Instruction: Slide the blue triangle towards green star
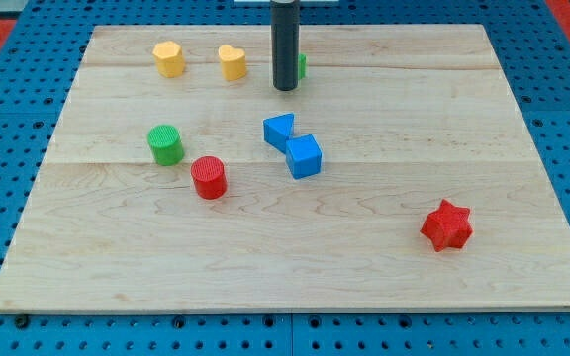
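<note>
The blue triangle (280,131) lies near the middle of the wooden board (384,277), touching a blue cube (305,156) at its lower right. The green star (301,66) is near the view's top and mostly hidden behind the dark rod; only a green sliver shows. My tip (285,88) rests on the board just left of the green star and above the blue triangle, apart from it.
A yellow hexagon (168,58) and a yellow heart (232,61) sit at the top left. A green cylinder (165,144) and a red cylinder (209,178) stand left of centre. A red star (447,225) lies at the lower right.
</note>
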Motion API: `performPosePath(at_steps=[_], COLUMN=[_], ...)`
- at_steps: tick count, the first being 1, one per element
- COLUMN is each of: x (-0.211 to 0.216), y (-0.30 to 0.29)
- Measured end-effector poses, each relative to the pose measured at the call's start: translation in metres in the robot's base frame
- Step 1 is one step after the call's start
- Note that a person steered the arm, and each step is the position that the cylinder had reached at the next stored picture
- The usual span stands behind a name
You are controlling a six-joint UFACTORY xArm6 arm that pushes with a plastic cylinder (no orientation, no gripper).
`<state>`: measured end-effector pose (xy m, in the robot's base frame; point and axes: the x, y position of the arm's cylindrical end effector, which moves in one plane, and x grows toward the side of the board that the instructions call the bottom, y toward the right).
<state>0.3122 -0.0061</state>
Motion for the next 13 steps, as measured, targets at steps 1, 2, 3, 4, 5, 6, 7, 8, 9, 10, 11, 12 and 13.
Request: performPosePath(at_steps=[1, 2, 3, 4, 5, 6, 7, 8, 9, 10, 11, 12, 13], x=[-0.007, -0.003, -0.001, -0.002, -0.01, -0.021, 0.011, 0.051, 0.105, 0.144, 0.139, 0.103, 0.076], y=[-0.001, -0.008, -0.048, -0.065, -0.066, -0.066, -0.046, 0.034, 0.08, 0.021, 0.011, 0.009, 0.001])
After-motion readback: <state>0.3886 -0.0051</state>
